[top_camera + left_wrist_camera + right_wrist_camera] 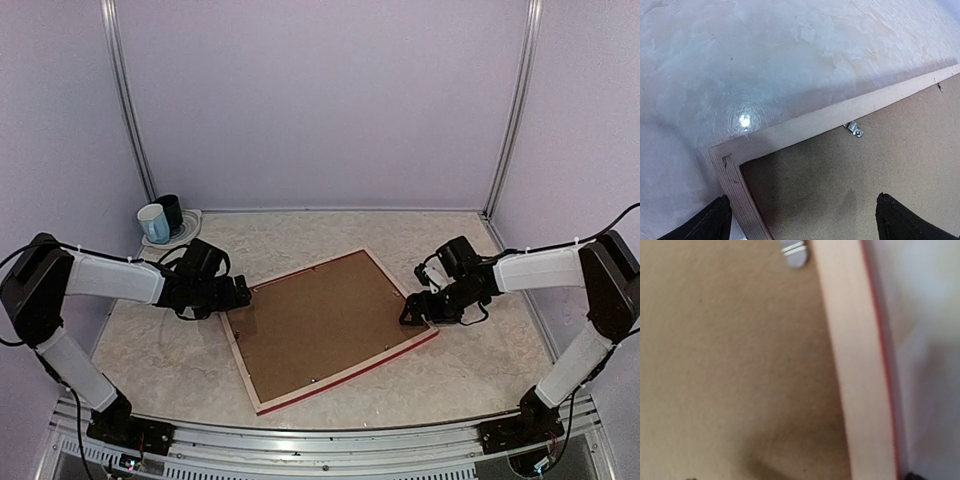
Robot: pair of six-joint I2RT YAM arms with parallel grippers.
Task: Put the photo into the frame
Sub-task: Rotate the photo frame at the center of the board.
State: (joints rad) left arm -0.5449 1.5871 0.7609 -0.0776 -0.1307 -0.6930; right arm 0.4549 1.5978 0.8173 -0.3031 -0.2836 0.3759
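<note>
Brown fibreboard backing [850,185] fills rectangular pale-wood frame [830,116]

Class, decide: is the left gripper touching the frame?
Cannot tell. In the left wrist view the open left gripper straddles the frame at its corner. One finger overlaps the frame's outer edge in the image, but neither contact nor gap shows plainly.

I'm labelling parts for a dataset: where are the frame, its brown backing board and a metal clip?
the frame [830,116], left wrist view, on its pale wood rail.
backing board [320,320], top view, middle of the brown panel.
metal clip [854,129], left wrist view, its silver tab.
</note>
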